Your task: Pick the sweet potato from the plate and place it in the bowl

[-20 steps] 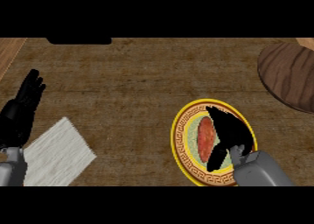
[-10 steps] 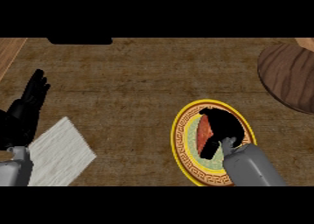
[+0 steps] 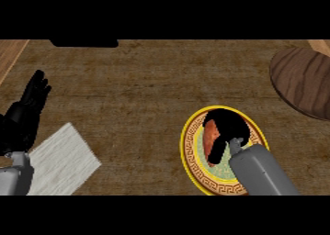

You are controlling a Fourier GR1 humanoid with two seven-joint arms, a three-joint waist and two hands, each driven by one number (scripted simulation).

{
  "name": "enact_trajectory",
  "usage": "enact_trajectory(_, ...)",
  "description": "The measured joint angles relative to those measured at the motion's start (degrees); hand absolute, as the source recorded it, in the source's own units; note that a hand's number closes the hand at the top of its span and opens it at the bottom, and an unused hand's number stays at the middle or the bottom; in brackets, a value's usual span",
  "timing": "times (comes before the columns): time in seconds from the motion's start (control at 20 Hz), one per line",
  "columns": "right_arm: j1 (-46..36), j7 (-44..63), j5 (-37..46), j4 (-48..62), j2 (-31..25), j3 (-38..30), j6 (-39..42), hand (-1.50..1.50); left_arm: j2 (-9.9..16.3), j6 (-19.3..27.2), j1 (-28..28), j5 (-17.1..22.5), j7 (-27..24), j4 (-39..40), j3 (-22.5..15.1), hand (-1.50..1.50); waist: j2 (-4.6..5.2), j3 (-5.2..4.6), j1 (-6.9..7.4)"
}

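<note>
A yellow-rimmed plate [image 3: 191, 158] lies on the counter at the lower right. An orange-brown sweet potato [image 3: 212, 140] lies on the plate, its right side hidden under my right hand [image 3: 228, 126]. That hand is bent down over it with fingers curled round it. A brown wooden bowl [image 3: 306, 80] sits at the upper right edge, partly cut off. My left hand [image 3: 25, 117] rests open at the left edge, fingers pointing up.
A white cloth [image 3: 59, 160] lies at the lower left beside my left forearm. A dark object [image 3: 84, 43] sits at the counter's far edge. Lighter wooden strips show at the top left and top right corners.
My right hand has lowered and curled over the sweet potato, covering more of it. The left hand has shifted slightly up and right.
</note>
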Motion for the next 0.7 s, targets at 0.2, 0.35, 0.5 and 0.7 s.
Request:
enact_trajectory(0.2,-3.6,-2.2,1.3,6.1,0.5,-3.0,-3.0,1.5,0.0,-0.5,-0.8,0.0,0.4,0.2,0.3,0.0,0.11,0.06,0.29)
enact_trajectory(0.35,-9.8,0.5,1.4,13.4,-0.7,-9.0,-5.8,1.5,-0.3,-0.8,-1.0,-0.2,-0.4,1.0,-0.1,0.0,0.98,0.35,1.21)
enact_trajectory(0.5,-15.9,3.9,2.6,20.7,-2.8,-14.1,-9.8,1.5,-0.6,-1.2,-1.7,-0.1,-0.8,1.2,-0.6,0.0,1.79,0.52,2.52)
enact_trajectory(0.7,-23.7,5.2,5.2,30.2,-5.8,-17.8,-15.1,1.5,-0.6,-1.7,-1.5,0.1,-0.6,0.7,-0.7,0.0,2.0,0.63,3.25)
